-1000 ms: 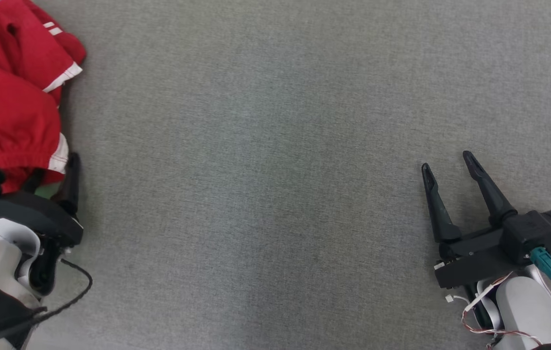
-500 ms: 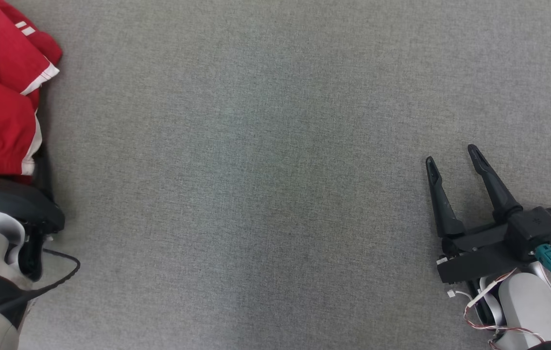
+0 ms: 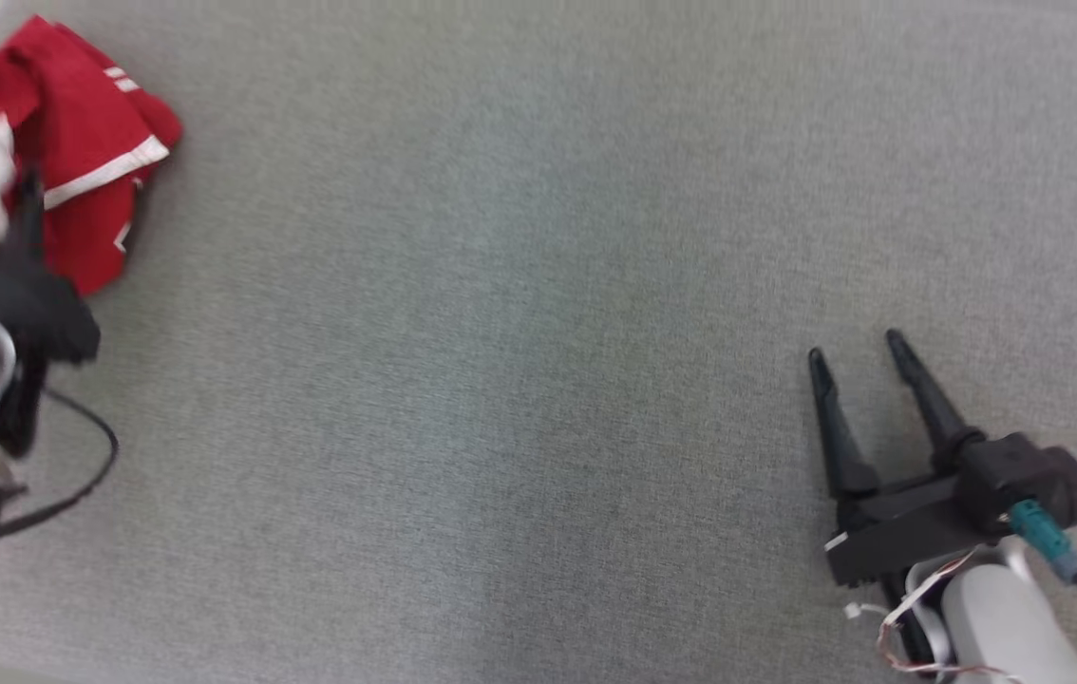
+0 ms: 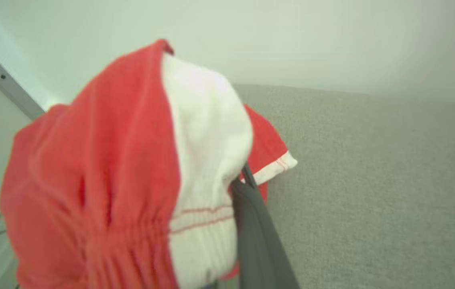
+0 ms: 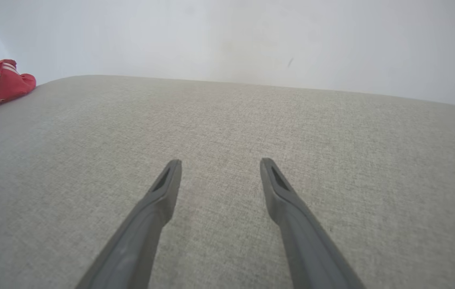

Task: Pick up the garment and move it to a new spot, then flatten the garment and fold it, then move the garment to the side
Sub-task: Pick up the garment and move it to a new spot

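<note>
Two grippers are counted, and one garment. The left gripper (image 3: 28, 195) is found at the far left edge of the head view, blurred, with its fingers pointed up that view and closed on the garment (image 3: 92, 142), a red piece with white bands and two short white stripes. The garment is bunched at the upper left corner of the grey fabric surface (image 3: 519, 313), part of it gathered up at the gripper and the rest lying on the surface beyond. In the left wrist view a single dark finger (image 4: 257, 241) is made out, pressed against a gathered white band; the second finger is hidden by the cloth, which is raised close before the camera. One black cable (image 3: 87, 465) is looped beside the left arm's pale forearm. The right gripper (image 3: 857, 347) is held at the lower right of the head view, well apart from the garment, released, with its two fingers spread wide and pointed up and slightly left. In the right wrist view both fingers are seen stretched low over the grey surface, though whether it is touched cannot be told, and the garment is glimpsed at the far left edge below a pale wall (image 5: 227, 36). One teal connector (image 3: 1037, 532) is plugged in at the right wrist.
</note>
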You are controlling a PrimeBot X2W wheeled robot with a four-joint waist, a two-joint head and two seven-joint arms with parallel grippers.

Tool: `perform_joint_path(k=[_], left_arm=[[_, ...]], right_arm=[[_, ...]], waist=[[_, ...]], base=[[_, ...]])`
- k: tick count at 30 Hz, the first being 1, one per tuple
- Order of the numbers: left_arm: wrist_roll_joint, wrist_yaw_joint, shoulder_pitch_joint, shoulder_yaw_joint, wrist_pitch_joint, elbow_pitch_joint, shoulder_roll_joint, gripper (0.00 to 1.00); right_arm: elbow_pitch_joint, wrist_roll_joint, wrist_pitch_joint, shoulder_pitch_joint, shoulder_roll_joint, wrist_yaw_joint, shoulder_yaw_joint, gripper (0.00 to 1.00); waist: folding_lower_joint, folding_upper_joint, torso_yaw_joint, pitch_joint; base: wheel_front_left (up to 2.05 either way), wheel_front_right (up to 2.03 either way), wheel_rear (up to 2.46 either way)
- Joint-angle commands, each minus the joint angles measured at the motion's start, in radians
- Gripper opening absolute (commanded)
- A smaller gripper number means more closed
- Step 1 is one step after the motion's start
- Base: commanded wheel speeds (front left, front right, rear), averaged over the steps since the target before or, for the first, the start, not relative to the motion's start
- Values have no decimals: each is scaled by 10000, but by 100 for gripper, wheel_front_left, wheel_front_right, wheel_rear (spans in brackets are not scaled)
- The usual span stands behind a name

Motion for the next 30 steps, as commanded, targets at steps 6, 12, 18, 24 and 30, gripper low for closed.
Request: perform_joint_path(k=[6,12,18,24,30], left_arm=[[1554,105,-719,109,-51,-2014,544,0],[2511,265,-786,-38,-55,-3957,274,0],[2758,306,-771,-487,-18,-5288,-404,0],[2493,166,-398,-945,-32,-5929,-1925,0],[2463,38,77,-746,-51,-5832,-2795,0]], right_arm=[[204,133,0,334,418,9,42,100],[357,229,-1,570,867,9,66,100],[445,278,-1,752,1144,9,9,100],[560,291,0,961,1346,9,-22,100],[570,262,-1,1094,1375,9,-171,100]], waist=[[-1,-1,55,-1027],[-1,-1,-454,-1711],[-1,-1,-1484,-2111],[-1,-1,-3141,-2398],[-1,-1,-4292,-2346]], base=[[0,0,0],[0,0,0],[0,0,0],[0,0,0],[0,0,0]])
